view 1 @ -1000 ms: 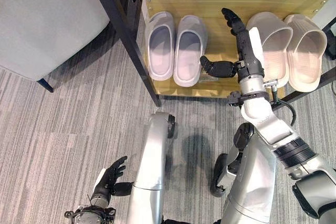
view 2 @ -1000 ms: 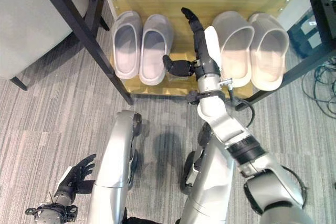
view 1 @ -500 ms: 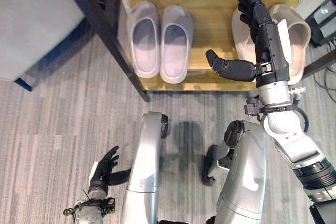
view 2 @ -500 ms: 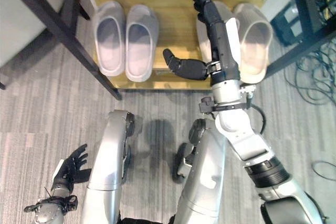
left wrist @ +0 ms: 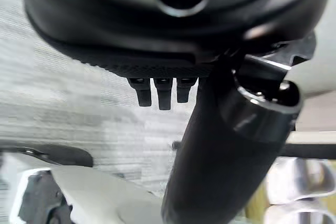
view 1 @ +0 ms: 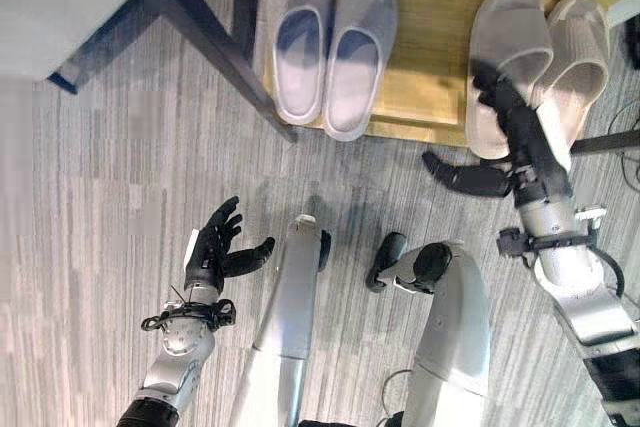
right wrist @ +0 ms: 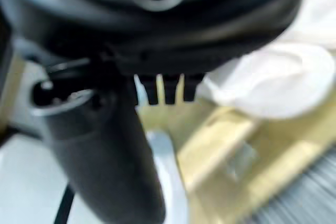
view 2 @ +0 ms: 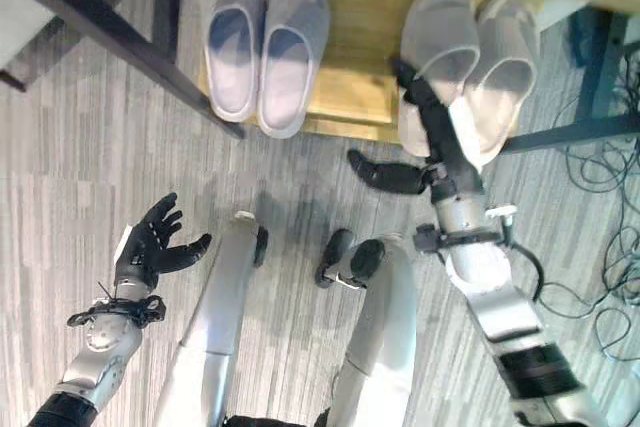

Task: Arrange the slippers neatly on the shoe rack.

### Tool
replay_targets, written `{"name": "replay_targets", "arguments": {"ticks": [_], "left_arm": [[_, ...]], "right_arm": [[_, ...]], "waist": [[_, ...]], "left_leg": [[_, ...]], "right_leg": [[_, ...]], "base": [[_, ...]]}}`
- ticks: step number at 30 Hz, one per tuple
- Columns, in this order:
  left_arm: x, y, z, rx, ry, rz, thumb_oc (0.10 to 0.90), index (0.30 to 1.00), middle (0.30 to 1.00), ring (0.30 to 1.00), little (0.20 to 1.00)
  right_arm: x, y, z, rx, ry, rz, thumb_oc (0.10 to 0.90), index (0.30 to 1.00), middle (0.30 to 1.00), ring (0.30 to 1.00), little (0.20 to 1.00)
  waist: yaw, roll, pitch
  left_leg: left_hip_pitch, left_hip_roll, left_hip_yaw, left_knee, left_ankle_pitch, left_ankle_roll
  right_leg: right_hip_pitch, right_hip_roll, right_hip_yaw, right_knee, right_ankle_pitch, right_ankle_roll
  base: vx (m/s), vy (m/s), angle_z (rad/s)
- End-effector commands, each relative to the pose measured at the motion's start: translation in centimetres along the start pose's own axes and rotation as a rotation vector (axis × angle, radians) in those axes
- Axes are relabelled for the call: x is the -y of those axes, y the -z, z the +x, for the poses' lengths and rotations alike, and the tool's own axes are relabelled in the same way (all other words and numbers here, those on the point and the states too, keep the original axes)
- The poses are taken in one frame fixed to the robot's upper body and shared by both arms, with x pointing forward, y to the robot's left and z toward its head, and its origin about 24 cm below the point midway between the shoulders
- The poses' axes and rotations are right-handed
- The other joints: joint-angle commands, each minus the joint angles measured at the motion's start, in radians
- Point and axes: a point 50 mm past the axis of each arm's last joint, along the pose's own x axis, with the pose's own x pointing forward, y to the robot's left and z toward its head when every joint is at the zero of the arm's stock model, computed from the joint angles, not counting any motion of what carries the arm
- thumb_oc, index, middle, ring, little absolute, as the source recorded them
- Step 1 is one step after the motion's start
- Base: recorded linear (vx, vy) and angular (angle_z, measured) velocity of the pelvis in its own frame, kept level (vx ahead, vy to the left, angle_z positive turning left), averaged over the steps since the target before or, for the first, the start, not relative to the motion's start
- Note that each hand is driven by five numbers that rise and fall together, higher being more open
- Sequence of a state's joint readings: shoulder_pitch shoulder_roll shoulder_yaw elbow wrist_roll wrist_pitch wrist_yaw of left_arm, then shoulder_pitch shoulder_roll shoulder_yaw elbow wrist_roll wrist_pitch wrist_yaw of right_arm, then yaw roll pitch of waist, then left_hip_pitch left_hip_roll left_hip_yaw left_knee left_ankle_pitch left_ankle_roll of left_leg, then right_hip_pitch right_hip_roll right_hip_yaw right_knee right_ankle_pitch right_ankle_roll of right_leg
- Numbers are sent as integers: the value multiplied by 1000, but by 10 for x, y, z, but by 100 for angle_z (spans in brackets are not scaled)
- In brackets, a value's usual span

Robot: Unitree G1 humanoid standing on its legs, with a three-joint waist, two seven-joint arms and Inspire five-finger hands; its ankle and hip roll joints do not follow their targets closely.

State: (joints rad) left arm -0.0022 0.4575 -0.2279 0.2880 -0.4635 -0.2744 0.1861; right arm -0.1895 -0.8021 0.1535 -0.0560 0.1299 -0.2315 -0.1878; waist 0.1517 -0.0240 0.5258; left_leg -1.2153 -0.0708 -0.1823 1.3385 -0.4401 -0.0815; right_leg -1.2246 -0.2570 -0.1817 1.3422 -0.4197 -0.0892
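Two pale grey slippers (view 1: 300, 37) (view 1: 360, 47) stand side by side at the left of the wooden rack shelf (view 1: 430, 47). At its right lie two beige slippers (view 1: 505, 47) (view 1: 585, 52), the right one leaning against the left, both heels jutting over the front edge. My right hand (view 1: 525, 152) is open above the heel of the left beige slipper, fingers straight and thumb stretched out sideways over the floor. It holds nothing. My left hand (view 1: 212, 247) is open over the carpet, far from the rack. The right wrist view shows a beige slipper (right wrist: 273, 77) past the fingers.
A dark frame leg (view 1: 200, 37) slants down just left of the grey slippers, with a grey padded seat (view 1: 45, 7) beyond it. Another dark bar (view 1: 610, 139) crosses by the beige slippers. Loose cables (view 2: 600, 277) lie on the striped carpet at the right.
The camera has tilted, so the whole scene has shifted. My right hand has drawn back from deep over the shelf to the heel of the left beige slipper. My left hand has risen.
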Motion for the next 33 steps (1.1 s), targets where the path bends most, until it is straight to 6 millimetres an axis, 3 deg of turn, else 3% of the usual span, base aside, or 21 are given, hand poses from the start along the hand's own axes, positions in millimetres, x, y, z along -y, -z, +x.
{"name": "replay_targets", "arguments": {"ticks": [1, 5, 6, 7, 10, 11, 12, 13, 17, 19, 24, 33], "left_arm": [[-4, 26, -31, -81, 84, 103, 800, 900, 900, 900, 900], [-2, 37, -39, -143, 149, 158, 800, 900, 900, 900, 900], [-1, 45, -43, -179, 175, 176, 800, 900, 900, 900, 900], [-1, 45, -44, -181, 174, 178, 800, 900, 900, 900, 900], [-2, 50, -48, -210, 189, 185, 800, 900, 900, 900, 900], [-2, 50, -48, -211, 188, 186, 800, 900, 900, 900, 900], [-3, 53, -51, -226, 193, 191, 800, 900, 900, 900, 900], [-3, 54, -51, -228, 194, 197, 800, 900, 900, 900, 900], [-3, 54, -52, -233, 201, 207, 800, 900, 900, 900, 900], [-3, 52, -53, -225, 204, 215, 800, 900, 900, 900, 900], [3, 44, -53, -195, 244, 224, 800, 900, 900, 900, 900], [22, 24, -49, -111, 333, 149, 800, 900, 900, 900, 900]], "right_arm": [[-4, -5, -11, 70, -70, -76, 800, 900, 900, 900, 900], [-29, 37, -36, -135, -178, -89, 800, 900, 900, 900, 900], [-45, 62, -56, -270, -216, -62, 800, 900, 900, 900, 900], [-45, 62, -57, -270, -217, -60, 800, 900, 900, 900, 900], [-66, 94, -88, -457, -274, -54, 800, 900, 900, 900, 900], [-67, 94, -88, -456, -275, -54, 800, 900, 900, 900, 900], [-80, 118, -114, -603, -311, -77, 800, 900, 900, 900, 900], [-86, 127, -126, -672, -329, -81, 800, 900, 900, 900, 900], [-97, 153, -167, -896, -369, -129, 800, 900, 900, 900, 900], [-103, 163, -193, -1021, -398, -148, 800, 900, 900, 900, 900], [-104, 171, -223, -1190, -369, -121, 800, 900, 900, 900, 900], [-105, 174, -252, -1343, -379, -130, 800, 900, 900, 900, 900]], "waist": [[-8, -47, -184], [14, -57, -216], [22, -68, -254], [22, -65, -247], [43, -63, -280], [41, -59, -271], [56, -52, -288], [59, -50, -298], [72, -27, -336], [77, -16, -366], [73, 3, -409], [51, 45, -450]], "left_leg": [[32, 1, 28, -311, 207, 30], [259, 24, -11, -574, 291, 23], [381, 28, -26, -717, 325, 18], [399, 30, -30, -732, 332, 17], [588, 36, -47, -953, 406, -8], [608, 40, -51, -968, 413, -9], [729, 37, -66, -1100, 468, -32], [786, 39, -77, -1164, 490, -40], [912, 65, -86, -1322, 588, -54], [988, 82, -75, -1399, 611, -61], [1048, 91, -54, -1426, 623, -69], [1082, 89, -26, -1426, 634, -82]], "right_leg": [[125, -8, -22, -261, 45, 53], [344, 0, -94, -481, 101, 80], [467, 19, -136, -606, 136, 101], [487, 23, -142, -622, 143, 101], [689, 48, -198, -821, 191, 116], [709, 53, -203, -837, 197, 115], [828, 80, -238, -950, 230, 126], [886, 98, -251, -1009, 252, 133], [1029, 140, -286, -1179, 323, 146], [1117, 164, -283, -1279, 342, 157], [1211, 183, -267, -1372, 360, 163], [1274, 184, -251, -1429, 364, 169]], "base": [[21, -106, 36], [110, -112, 28], [168, -121, 19], [186, -111, 28], [148, -108, 24], [201, -150, 18], [190, -169, 23], [246, -205, 22], [57, -83, 24], [118, -132, 18], [88, -76, -6], [39, -27, -2]]}}
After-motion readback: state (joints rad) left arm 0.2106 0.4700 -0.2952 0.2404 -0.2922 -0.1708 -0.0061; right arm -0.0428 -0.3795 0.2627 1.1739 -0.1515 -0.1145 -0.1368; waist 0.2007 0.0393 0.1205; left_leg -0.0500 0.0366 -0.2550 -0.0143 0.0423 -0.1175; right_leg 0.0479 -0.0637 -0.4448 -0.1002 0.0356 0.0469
